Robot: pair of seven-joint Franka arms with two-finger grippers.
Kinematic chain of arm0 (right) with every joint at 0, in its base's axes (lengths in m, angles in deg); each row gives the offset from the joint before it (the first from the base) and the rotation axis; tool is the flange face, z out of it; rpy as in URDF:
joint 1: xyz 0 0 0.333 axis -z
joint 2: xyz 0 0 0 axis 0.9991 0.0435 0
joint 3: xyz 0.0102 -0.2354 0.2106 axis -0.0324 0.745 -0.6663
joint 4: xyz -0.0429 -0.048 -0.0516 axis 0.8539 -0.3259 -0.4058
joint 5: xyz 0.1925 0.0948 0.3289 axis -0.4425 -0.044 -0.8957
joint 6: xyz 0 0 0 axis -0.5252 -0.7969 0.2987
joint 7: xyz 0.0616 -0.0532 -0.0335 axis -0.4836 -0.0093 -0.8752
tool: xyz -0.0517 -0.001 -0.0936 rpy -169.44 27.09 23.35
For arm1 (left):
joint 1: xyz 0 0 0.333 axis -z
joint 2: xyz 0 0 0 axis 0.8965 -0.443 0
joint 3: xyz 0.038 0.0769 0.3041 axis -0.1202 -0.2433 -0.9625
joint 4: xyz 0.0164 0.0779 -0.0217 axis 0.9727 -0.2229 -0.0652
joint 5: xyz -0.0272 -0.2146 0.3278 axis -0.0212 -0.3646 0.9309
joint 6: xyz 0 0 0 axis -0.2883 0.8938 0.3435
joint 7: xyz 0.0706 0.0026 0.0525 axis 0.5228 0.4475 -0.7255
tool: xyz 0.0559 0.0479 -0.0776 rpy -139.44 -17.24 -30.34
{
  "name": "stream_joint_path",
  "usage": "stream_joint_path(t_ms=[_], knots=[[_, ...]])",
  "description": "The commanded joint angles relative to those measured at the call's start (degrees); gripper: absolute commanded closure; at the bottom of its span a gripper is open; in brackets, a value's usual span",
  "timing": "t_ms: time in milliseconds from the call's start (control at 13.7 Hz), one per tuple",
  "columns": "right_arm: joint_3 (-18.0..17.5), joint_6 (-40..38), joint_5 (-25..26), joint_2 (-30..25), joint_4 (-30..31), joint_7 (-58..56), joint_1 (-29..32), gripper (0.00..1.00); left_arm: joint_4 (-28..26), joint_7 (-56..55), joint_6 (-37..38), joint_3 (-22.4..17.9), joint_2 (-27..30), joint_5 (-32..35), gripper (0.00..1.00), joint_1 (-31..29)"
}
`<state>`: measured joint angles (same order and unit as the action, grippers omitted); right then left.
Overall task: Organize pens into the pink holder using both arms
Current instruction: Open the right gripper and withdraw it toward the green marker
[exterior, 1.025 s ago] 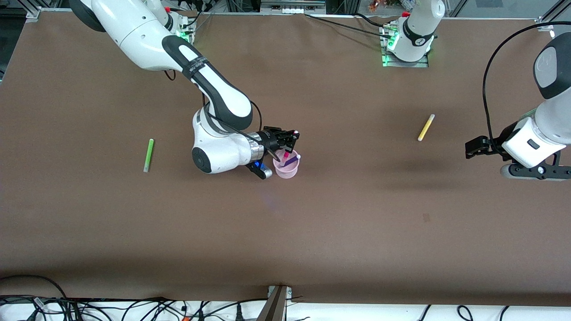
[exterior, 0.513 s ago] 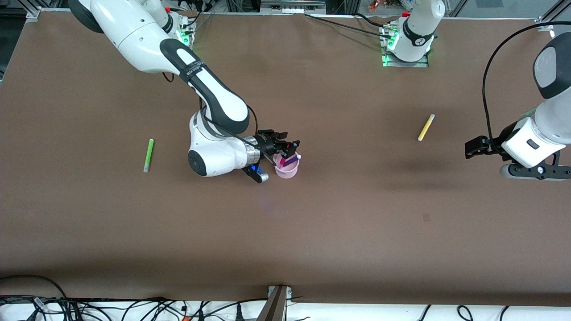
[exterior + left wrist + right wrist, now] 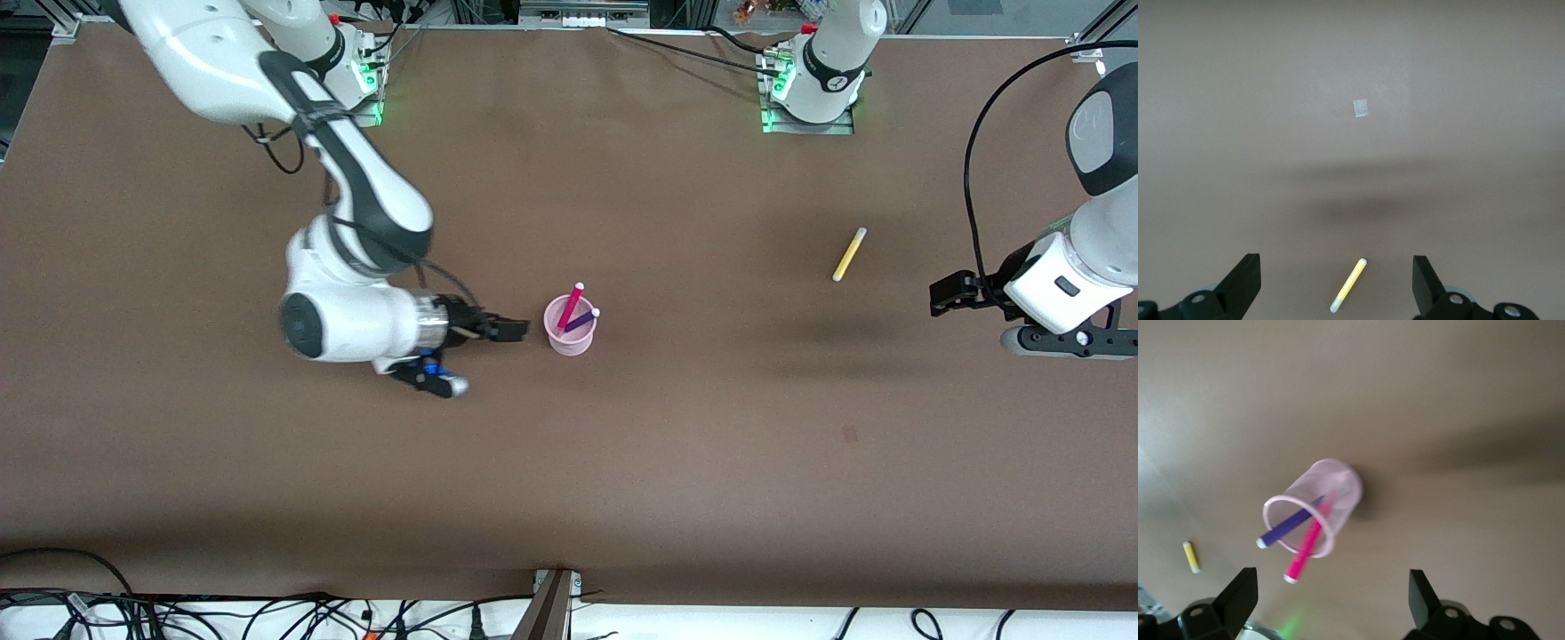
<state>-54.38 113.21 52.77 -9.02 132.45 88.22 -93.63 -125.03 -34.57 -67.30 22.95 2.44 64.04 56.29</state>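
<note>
The right gripper (image 3: 516,330), jaws open and empty, is moving away from the pink holder. Magenta pen (image 3: 570,306) and purple pen (image 3: 581,319) lean inside. The left gripper (image 3: 942,294) waits open near the yellow pen (image 3: 849,254).

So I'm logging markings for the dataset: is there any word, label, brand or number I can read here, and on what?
None can be read.
Right arm: lettering on its black band, too small to read.
Left arm's base: a small dark mark, unreadable.
Pens and pink holder: no print visible.
</note>
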Motion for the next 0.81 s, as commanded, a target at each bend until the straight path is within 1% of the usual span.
stream_joint_path(t_ms=[0, 73, 146, 220, 293, 366, 586, 659, 732], knots=[[1.4, -4.5, 10.6, -7.2, 1.2, -3.1, 1.7, 0.0, -0.5, 0.8, -0.4, 0.2, 1.4, -1.2, 0.0, -0.5], [1.7, -7.0, 15.1, -9.3, 1.2, -3.8, 2.1, 0.0, -0.4, 0.8, -0.3, 0.3, 1.7, -1.2, 0.0, -0.5], [3.7, -9.5, 18.4, -11.8, 1.2, -6.4, 2.1, 0.0, -0.5, 0.8, -0.2, 0.4, 2.3, -1.1, 0.0, -0.4], [6.3, -10.3, 20.4, -13.6, 1.1, -12.3, 2.1, 0.0, -0.5, 0.8, 0.0, 0.4, 2.3, -1.1, 0.0, -0.1], [8.0, -11.7, 20.7, -15.5, 1.0, -18.2, 2.1, 0.0, -0.5, 1.0, 0.1, 0.4, 2.4, -0.8, 0.0, 0.1], [9.4, -15.0, 20.8, -17.8, 1.0, -20.6, 2.1, 0.0, -0.5, 1.6, 0.6, 0.4, 2.5, -0.5, 0.0, 0.0], [12.4, -24.4, 20.2, -25.6, 1.3, -21.2, 2.1, 0.0, -0.5, 1.8, 1.6, 0.3, 3.1, -0.3, 0.0, -0.5], [12.7, -27.0, 20.1, -28.7, 2.0, -21.2, 2.1, 0.0, -0.4, 1.7, 2.3, 0.3, 3.1, -0.3, 0.0, -0.5], [13.5, -28.6, 20.1, -32.0, 4.0, -21.3, 2.1, 0.0, -0.4, 1.7, 3.0, 0.3, 3.2, -0.3, 0.0, -0.4]])
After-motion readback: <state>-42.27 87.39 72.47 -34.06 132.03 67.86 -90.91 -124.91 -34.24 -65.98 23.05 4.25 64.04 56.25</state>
